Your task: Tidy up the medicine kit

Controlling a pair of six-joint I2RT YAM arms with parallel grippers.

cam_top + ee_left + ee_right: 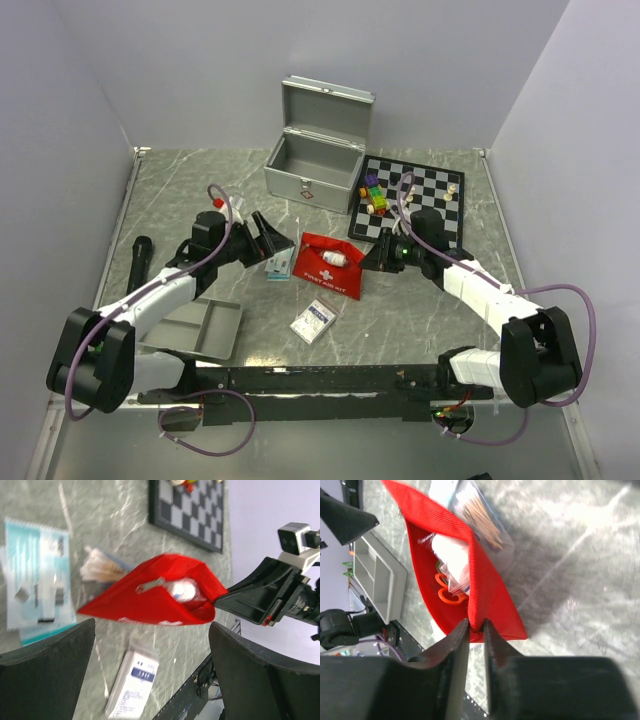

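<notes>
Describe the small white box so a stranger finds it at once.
From the open grey metal case at the back of the table, come forward past the red pouch. The small white box lies flat just in front of it, right of the grey tray; it alone is white with a dark blue label.

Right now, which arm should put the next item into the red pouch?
Left: the left gripper is open beside the packet; the right gripper is shut on the pouch edge, holding it open.
</notes>
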